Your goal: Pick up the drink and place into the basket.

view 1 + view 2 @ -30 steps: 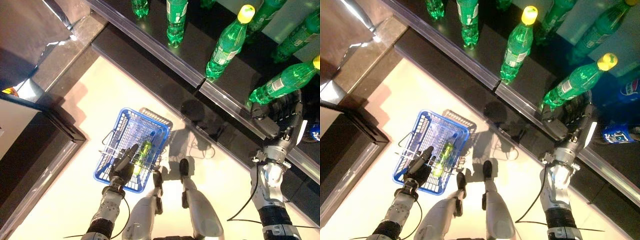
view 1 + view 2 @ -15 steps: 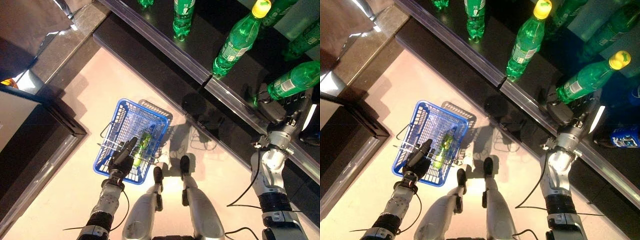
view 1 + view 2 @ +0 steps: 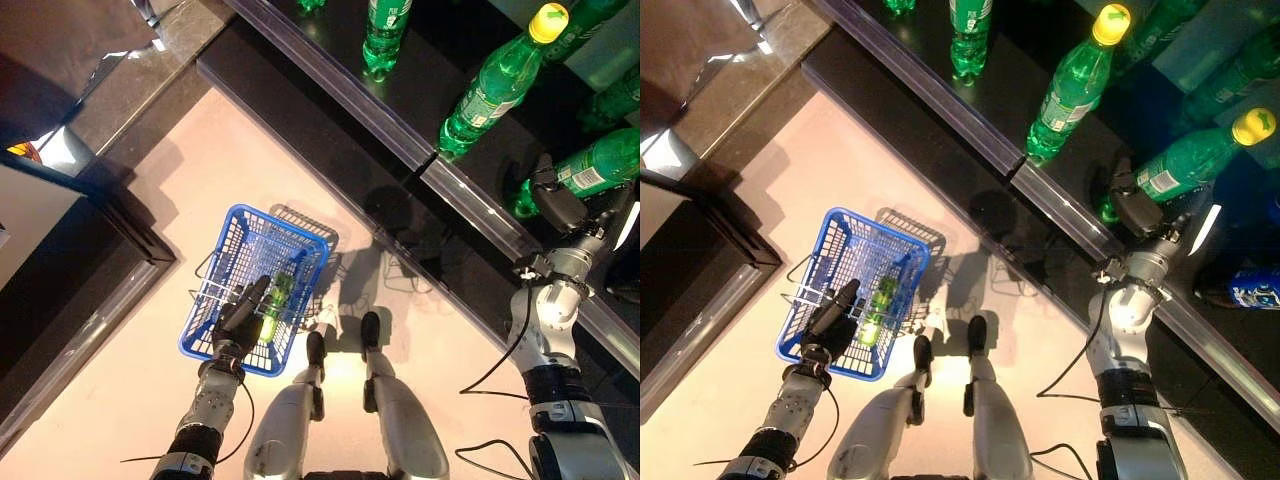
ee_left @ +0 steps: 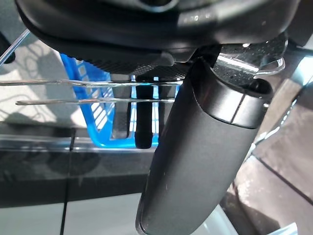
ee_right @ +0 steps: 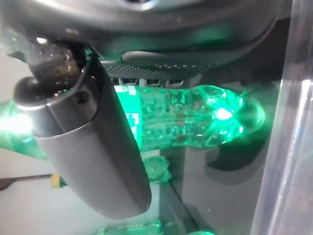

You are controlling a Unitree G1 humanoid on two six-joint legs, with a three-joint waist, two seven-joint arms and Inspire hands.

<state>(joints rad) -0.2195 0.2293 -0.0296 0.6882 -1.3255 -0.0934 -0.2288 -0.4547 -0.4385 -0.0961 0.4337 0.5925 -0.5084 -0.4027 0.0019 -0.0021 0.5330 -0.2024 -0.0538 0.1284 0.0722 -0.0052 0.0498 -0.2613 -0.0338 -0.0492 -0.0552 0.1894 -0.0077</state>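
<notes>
My right hand (image 3: 556,205) reaches onto the black shelf and is open round the lower part of a green bottle with a yellow cap (image 3: 1195,160). In the right wrist view the bottle (image 5: 190,122) lies between the thumb (image 5: 83,147) and the fingers. My left hand (image 3: 240,318) is shut on the thin wire handles (image 4: 73,93) of the blue basket (image 3: 222,262), which hangs low at the left. A green bottle (image 3: 276,298) lies inside the basket.
More green bottles (image 3: 495,85) stand on the black shelf, behind its clear front rail (image 3: 400,140). A blue drink (image 3: 1250,292) lies at the far right. A dark counter (image 3: 60,270) stands to the left of the pale floor.
The camera has shifted, so the shelf sits further right. My right hand is still open round the base of the green bottle. The basket hangs as before.
</notes>
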